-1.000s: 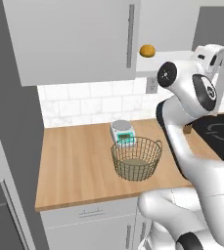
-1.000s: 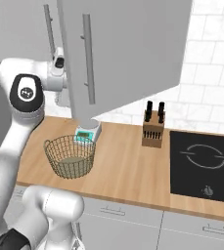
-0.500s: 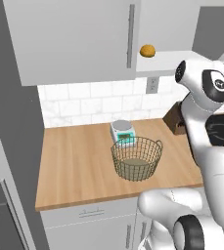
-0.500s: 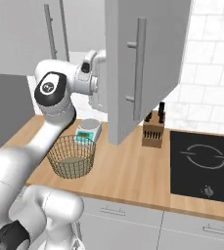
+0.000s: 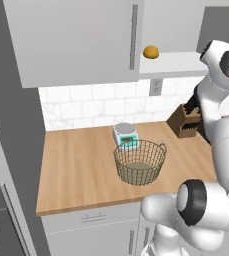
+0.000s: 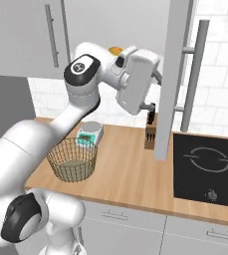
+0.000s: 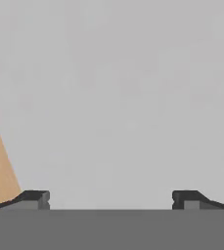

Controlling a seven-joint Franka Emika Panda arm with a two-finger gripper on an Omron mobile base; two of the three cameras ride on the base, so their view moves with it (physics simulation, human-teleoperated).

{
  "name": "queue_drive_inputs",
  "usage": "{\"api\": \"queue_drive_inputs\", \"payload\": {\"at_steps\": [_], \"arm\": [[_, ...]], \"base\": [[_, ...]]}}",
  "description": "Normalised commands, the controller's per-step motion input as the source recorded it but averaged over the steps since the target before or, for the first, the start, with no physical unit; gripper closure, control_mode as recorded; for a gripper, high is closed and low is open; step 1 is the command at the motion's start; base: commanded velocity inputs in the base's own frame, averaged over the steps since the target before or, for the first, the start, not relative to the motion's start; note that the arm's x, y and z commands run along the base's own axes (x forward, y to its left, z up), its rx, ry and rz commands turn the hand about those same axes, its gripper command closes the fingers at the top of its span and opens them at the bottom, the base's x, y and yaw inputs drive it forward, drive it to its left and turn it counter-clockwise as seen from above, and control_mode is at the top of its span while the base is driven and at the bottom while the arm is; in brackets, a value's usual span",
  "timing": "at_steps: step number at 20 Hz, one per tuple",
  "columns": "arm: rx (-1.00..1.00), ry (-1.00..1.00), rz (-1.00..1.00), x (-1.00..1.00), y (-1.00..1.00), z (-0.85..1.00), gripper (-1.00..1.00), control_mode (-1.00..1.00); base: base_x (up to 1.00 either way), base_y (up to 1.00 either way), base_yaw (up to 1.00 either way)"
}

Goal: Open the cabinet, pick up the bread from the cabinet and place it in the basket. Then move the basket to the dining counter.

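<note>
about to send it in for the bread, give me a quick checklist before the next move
1. Cabinet door swung open: ok, it stands edge-on with its bar handle out.
2. Bread reachable on the shelf: ok, it sits toward the back of the shelf with nothing in front of it.
3. Gripper open and empty: ok, fingertips wide apart with nothing between them.
4. Gripper aimed at the bread: not ok, the hand view faces a plain grey surface.
5. Basket ready to receive: ok, upright and empty on the wood worktop, beside the kitchen scale.
</note>
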Motion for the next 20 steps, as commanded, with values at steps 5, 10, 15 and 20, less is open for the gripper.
{"api": "queue_drive_inputs", "payload": {"at_steps": [5, 10, 15, 20], "arm": [[0.32, -0.08, 0.17, -0.22, 0.93, -0.46, -1.00, -1.00], [0.47, 0.00, 0.48, 0.29, 0.89, -0.25, -1.00, -1.00], [0.56, -0.01, 0.64, 0.59, 0.35, -0.04, -1.00, -1.00], [0.48, -0.11, 0.55, 0.89, 0.27, 0.03, -1.00, -1.00]], "base": [[0.00, 0.00, 0.00], [0.00, 0.00, 0.00], [0.00, 0.00, 0.00], [0.00, 0.00, 0.00]]}}
